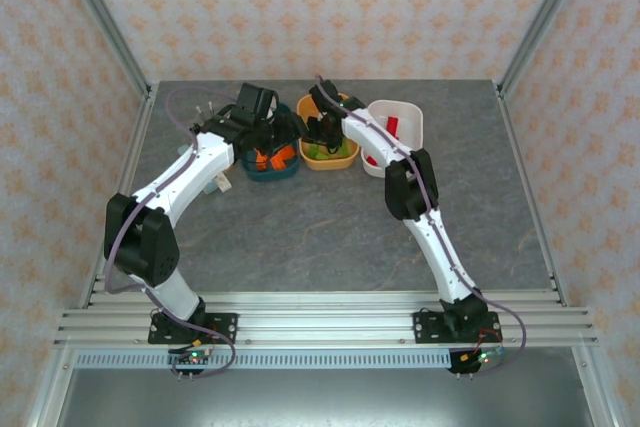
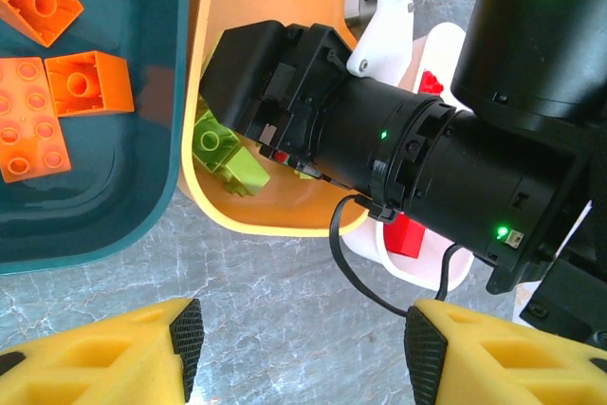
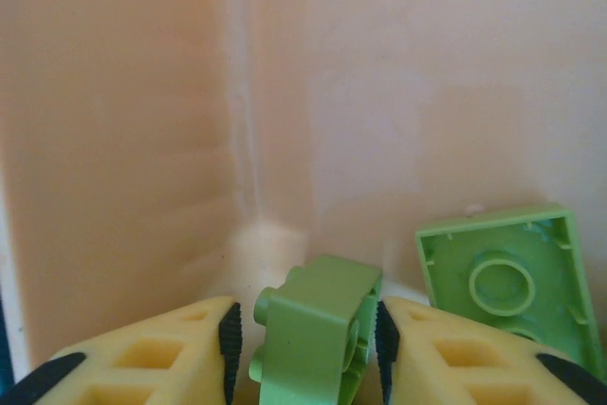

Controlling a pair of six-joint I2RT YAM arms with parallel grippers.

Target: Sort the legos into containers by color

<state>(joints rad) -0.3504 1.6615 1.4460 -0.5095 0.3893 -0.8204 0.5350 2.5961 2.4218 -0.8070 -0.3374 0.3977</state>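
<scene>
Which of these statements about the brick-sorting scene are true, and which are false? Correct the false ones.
1. The teal bin holds orange bricks. True.
2. The white bin holds green bricks. False: it holds red bricks.
3. The left pincer stands open with nothing between its fingers. True.
4. The right pincer is inside the teal bin. False: it is inside the orange bin, with a green brick between its fingers.

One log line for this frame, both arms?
right fingers: either side of green lego, inside orange bin, grip unclear | left fingers: open, empty, above table by teal bin
</scene>
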